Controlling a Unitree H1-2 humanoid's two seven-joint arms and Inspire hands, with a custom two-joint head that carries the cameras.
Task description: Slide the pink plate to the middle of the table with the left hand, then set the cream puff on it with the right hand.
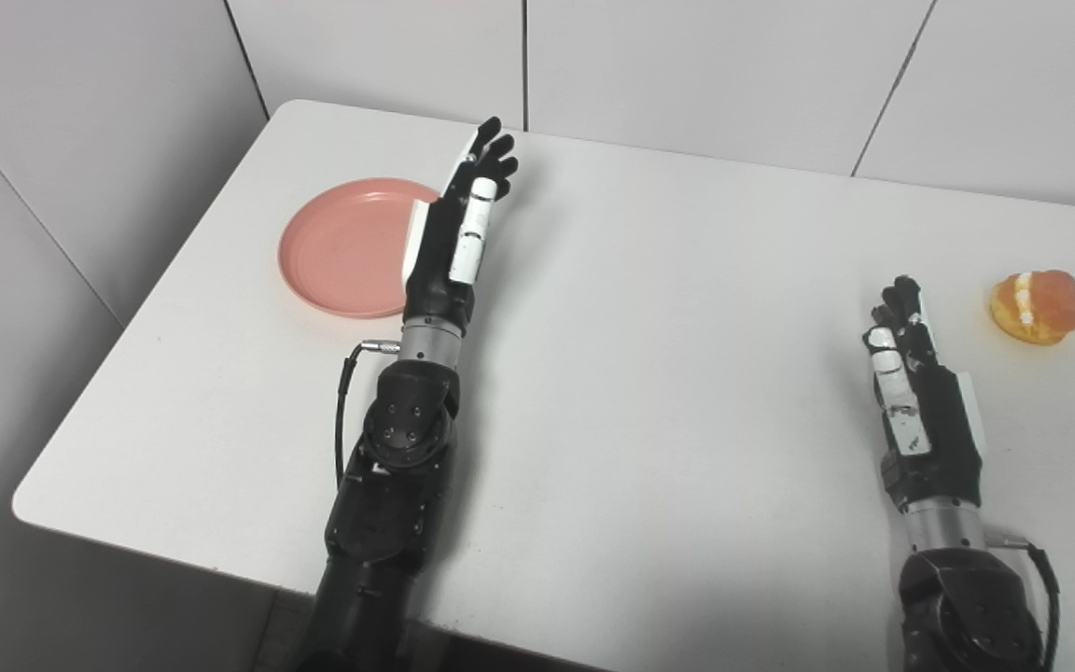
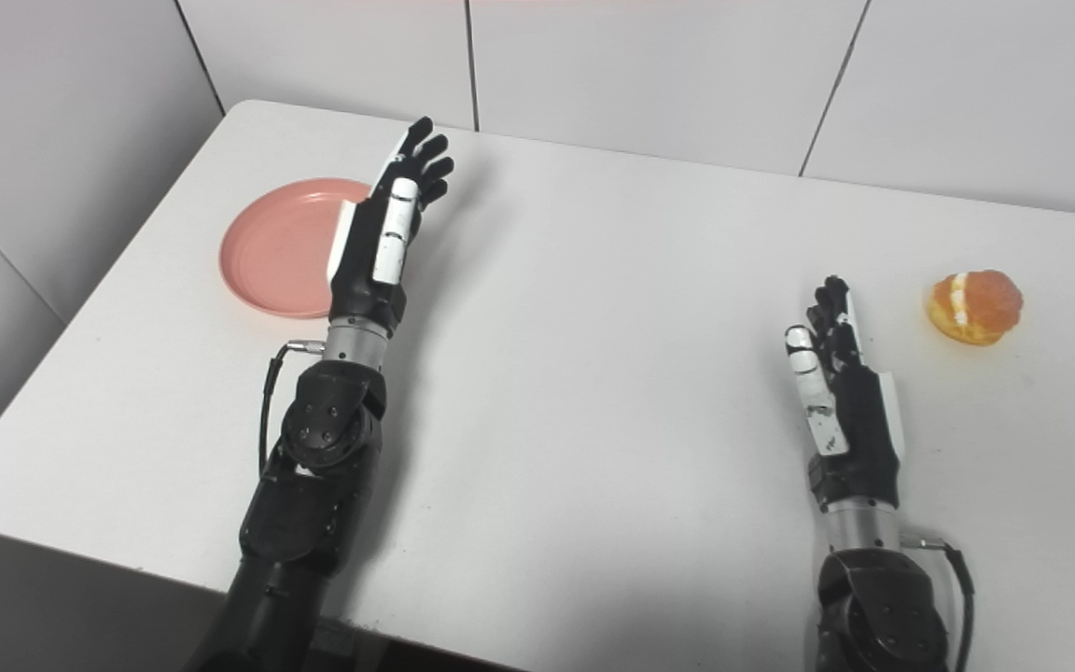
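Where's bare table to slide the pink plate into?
Bare between the left robot hand and right robot hand, across the table middle. Crowded at the pink plate, overlapped by the left; cream puff sits far right.

pink plate [image 1: 342, 247]: round, shallow, salmon-pink with a low raised rim; lies flat and empty on the desk [image 1: 649, 392], near its far left corner; its right edge is hidden behind the left hand.
cream puff [image 1: 1039, 306]: small, golden-orange, glossy bun split by a white cream band; sits on the desk at its right side, well apart from the pink plate, with nothing touching it.
plate and puff: at opposite sides of the desk.
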